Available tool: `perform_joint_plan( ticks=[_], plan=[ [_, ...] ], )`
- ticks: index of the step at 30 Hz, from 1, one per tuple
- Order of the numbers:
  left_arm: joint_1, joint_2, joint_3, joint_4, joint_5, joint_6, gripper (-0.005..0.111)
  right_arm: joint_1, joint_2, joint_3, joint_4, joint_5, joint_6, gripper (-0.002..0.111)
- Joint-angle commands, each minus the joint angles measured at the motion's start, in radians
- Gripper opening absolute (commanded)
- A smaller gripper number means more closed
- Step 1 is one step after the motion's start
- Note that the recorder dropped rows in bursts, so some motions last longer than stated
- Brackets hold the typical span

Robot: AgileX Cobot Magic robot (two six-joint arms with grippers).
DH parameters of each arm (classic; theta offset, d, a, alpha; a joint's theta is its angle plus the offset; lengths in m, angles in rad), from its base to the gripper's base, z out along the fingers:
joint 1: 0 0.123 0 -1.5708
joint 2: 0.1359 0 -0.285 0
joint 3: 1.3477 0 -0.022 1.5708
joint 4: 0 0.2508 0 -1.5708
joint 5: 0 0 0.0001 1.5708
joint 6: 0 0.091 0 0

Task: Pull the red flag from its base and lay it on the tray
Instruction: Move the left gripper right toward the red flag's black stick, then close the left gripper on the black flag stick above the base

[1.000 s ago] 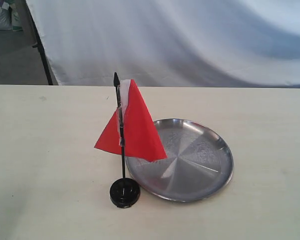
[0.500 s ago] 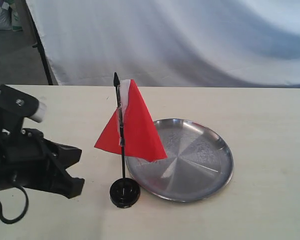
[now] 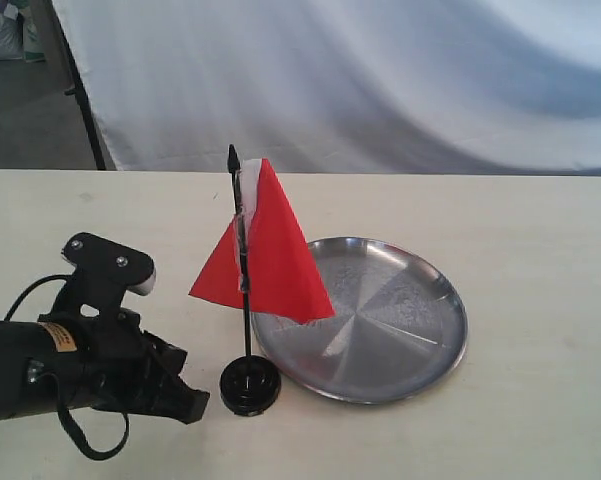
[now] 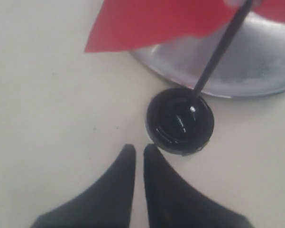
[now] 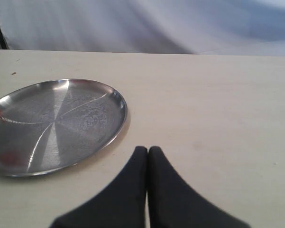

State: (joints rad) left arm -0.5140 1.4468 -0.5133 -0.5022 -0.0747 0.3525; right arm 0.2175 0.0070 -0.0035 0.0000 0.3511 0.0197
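Nothing done yet, we judge: red flag [image 3: 265, 250] upright in base [image 3: 249, 386], just beside tray [image 3: 435, 350]. Left gripper [image 4: 135, 151] beside base, nearly closed, empty; right gripper [image 5: 148, 151] closed, empty.

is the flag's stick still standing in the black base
Yes, the red flag stands upright with its stick set in the centre of the base, beside the tray.

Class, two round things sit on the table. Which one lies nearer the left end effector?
The base, the small black disc holding the red flag upright, lies just beyond the left end effector. The tray, the wide silver plate, lies farther off.
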Motion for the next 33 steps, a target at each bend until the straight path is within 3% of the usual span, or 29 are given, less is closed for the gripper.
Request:
perform_joint_plan(
  ticks=[1,4,6,10,16,22,30,33],
  plan=[
    [-0.007,0.051,-0.006,-0.006,-0.025,-0.020,0.028,-0.006,-0.007,0.003,0.000,-0.002,-0.009,0.000],
    [-0.007,0.065,-0.018,-0.006,-0.033,-0.031,0.048,-0.006,-0.007,0.003,0.000,-0.002,-0.009,0.000],
    [-0.007,0.065,-0.034,-0.006,-0.020,-0.040,0.053,-0.006,-0.007,0.003,0.000,-0.002,-0.009,0.000],
    [-0.058,0.065,-0.074,-0.006,-0.004,-0.040,0.054,-0.006,-0.007,0.003,0.000,-0.002,-0.009,0.000],
    [-0.150,0.067,-0.100,-0.006,-0.106,-0.041,0.054,-0.006,-0.007,0.003,0.000,-0.002,-0.009,0.000],
    [-0.150,0.103,-0.127,-0.006,-0.108,-0.077,0.054,-0.006,-0.007,0.003,0.000,-0.002,-0.009,0.000],
    [-0.150,0.278,-0.242,-0.006,-0.134,-0.078,0.053,-0.006,-0.007,0.003,0.000,-0.002,-0.009,0.000],
    [-0.150,0.300,-0.252,-0.006,-0.143,-0.078,0.043,-0.006,-0.007,0.003,0.000,-0.002,-0.009,0.000]
  ],
)
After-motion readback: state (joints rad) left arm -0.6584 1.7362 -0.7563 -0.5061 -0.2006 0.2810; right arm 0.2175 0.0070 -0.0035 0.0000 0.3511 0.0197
